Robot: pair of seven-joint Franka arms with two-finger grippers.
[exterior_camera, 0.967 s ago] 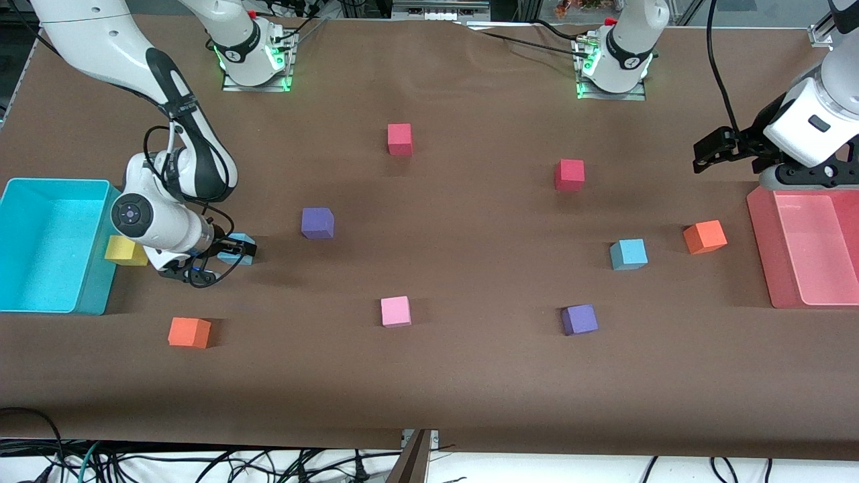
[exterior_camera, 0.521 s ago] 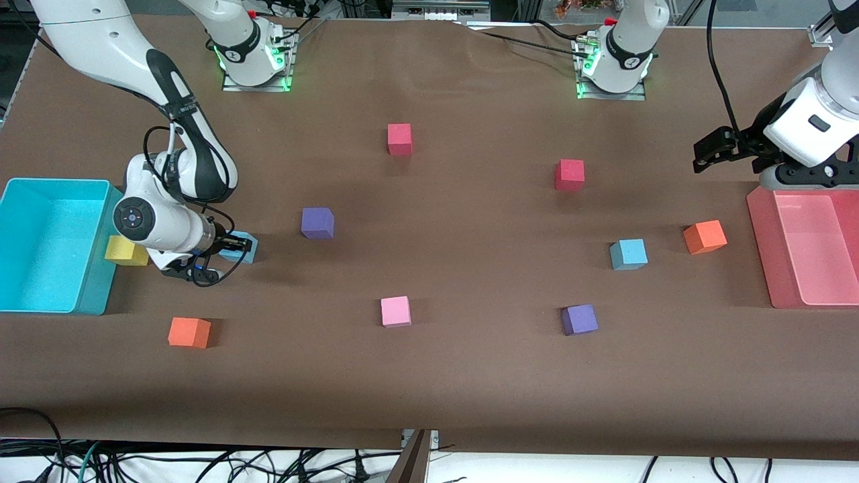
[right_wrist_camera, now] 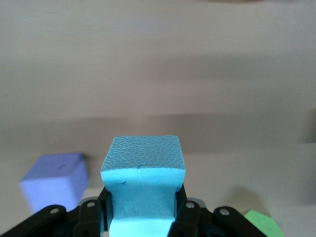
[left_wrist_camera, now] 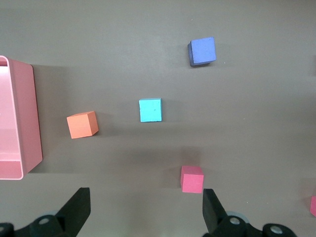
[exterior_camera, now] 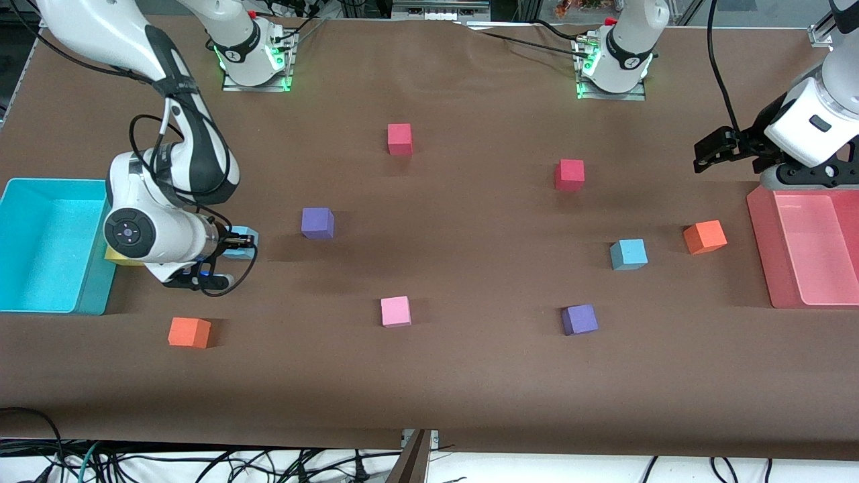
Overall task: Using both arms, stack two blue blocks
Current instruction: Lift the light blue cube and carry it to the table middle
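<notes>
Right gripper (exterior_camera: 243, 243): positioned at the right arm's end of the table, just beside the cyan bin (exterior_camera: 40, 245), jaws clamped on the first blue block (exterior_camera: 240, 242). In the right wrist view, same block (right_wrist_camera: 143, 185) seated between the two black fingers (right_wrist_camera: 187, 212), pinched on two facing sides, upper face exposed. The block is raised clear of the brown table (exterior_camera: 470, 376).

Second blue block (exterior_camera: 629, 254): resting free on the table toward the left arm's end, well apart from the first. Near it: orange block (exterior_camera: 704, 237) toward the pink bin (exterior_camera: 805, 248); purple block (exterior_camera: 580, 319) nearer to the front camera; red block (exterior_camera: 570, 174) farther from the front camera. In the left wrist view, second blue block (left_wrist_camera: 150, 110) visible between the orange block (left_wrist_camera: 82, 124) and the purple block (left_wrist_camera: 202, 51).

Left gripper (exterior_camera: 711, 149): waiting aloft over the table edge just beside the pink bin, jaws wide apart, nothing between them.

Other items on the table: yellow block (exterior_camera: 115, 255) mostly hidden by the right arm, beside the cyan bin; second purple block (exterior_camera: 317, 223) near the right gripper; pink block (exterior_camera: 395, 311); second orange block (exterior_camera: 189, 332) nearer to the front camera than the right gripper; second red block (exterior_camera: 399, 139) between the two arm bases.
</notes>
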